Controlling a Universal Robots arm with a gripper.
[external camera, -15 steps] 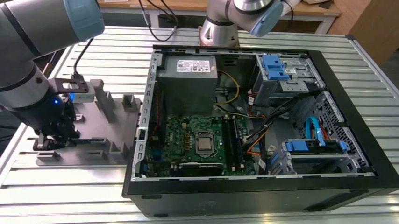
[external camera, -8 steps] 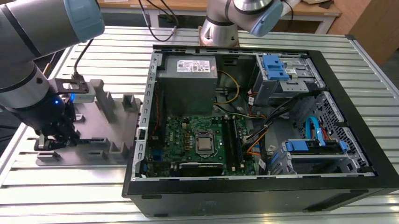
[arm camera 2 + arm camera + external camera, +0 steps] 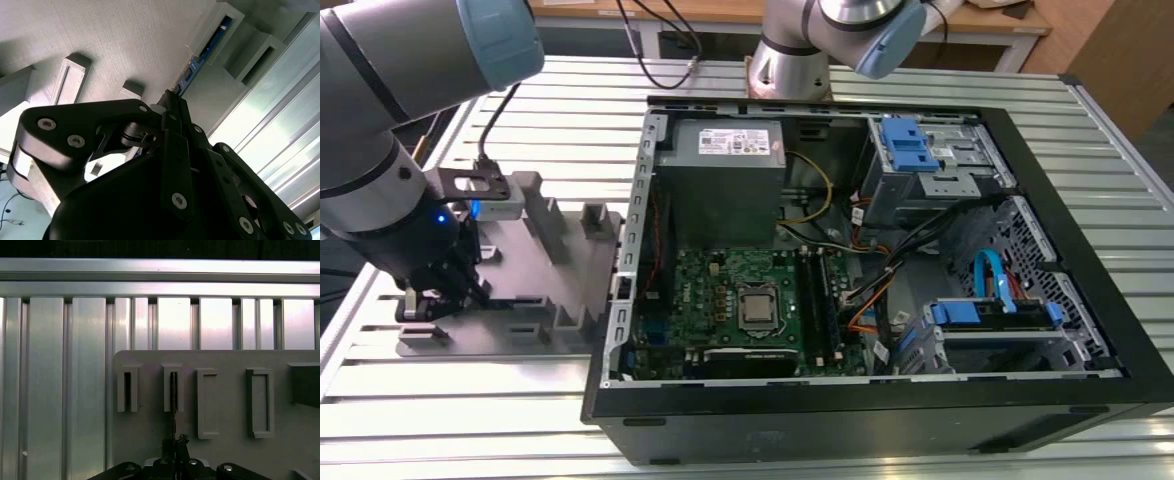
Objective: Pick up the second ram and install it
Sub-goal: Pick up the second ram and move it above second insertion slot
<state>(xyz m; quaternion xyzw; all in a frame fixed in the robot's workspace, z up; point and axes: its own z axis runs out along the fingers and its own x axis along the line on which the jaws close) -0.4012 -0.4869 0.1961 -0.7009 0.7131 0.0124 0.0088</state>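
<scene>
The ram [image 3: 173,405] stands on edge in the tray [image 3: 150,440], a thin dark strip with one end seated in a raised slotted block [image 3: 173,380] and the other end between the jaws. In the second wrist view the ram [image 3: 197,62] shows blue-green along its edge, running from a block down to the black fingertips [image 3: 169,102]. The jaws look drawn together on it, pinching its end. More blocks [image 3: 207,402] stand in a row beside the one holding the ram.

In the exterior view the arm [image 3: 387,200] reaches down to the grey tray [image 3: 520,330], which lies on the slatted aluminium tabletop [image 3: 454,400] at the exterior view's left. Just beside the tray, towards the exterior view's right, sits an open computer case [image 3: 854,425]. Inside it lie the green motherboard [image 3: 720,290] with its silver CPU [image 3: 762,308], a grey power supply [image 3: 720,180], and blue drive brackets [image 3: 907,140].
</scene>
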